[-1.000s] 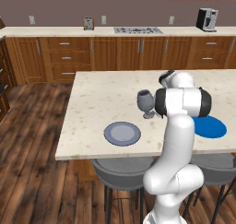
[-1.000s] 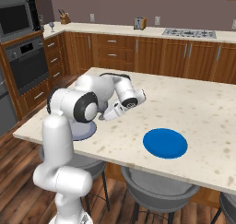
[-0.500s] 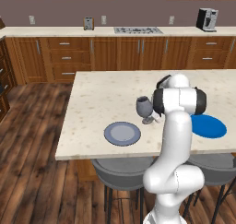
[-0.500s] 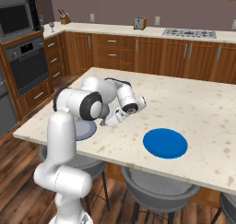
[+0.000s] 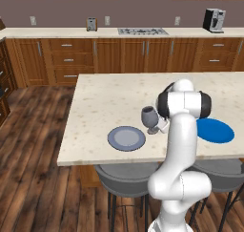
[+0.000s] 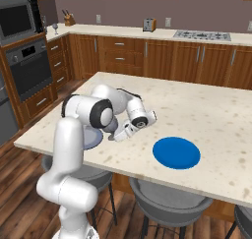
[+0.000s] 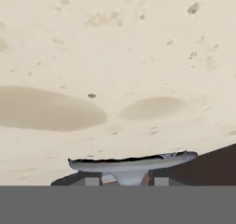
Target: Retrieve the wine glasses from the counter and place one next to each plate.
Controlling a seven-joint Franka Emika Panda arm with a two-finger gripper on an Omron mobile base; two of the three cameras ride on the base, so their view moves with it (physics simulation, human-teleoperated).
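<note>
1. The dark grey wide-bowled wine glass [image 5: 149,117] stands upright over the beige speckled island top [image 5: 105,97], just right of the round grey plate with a bluish rim [image 5: 126,138].
2. The hand view shows the glass's round foot [image 7: 133,162] from below; the right base view shows the solid blue plate [image 6: 176,153] well apart.
3. The white arm's two-finger gripper [image 5: 159,124] is closed on the glass's stem, beside the bowl.

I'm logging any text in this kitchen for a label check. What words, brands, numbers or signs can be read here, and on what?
No readable text.
Coffee machine: no legible marking.
Toaster: none visible.
Microwave and oven: panels too small and blurred to read.
Blue plate, grey plate, wine glass: plain.
</note>
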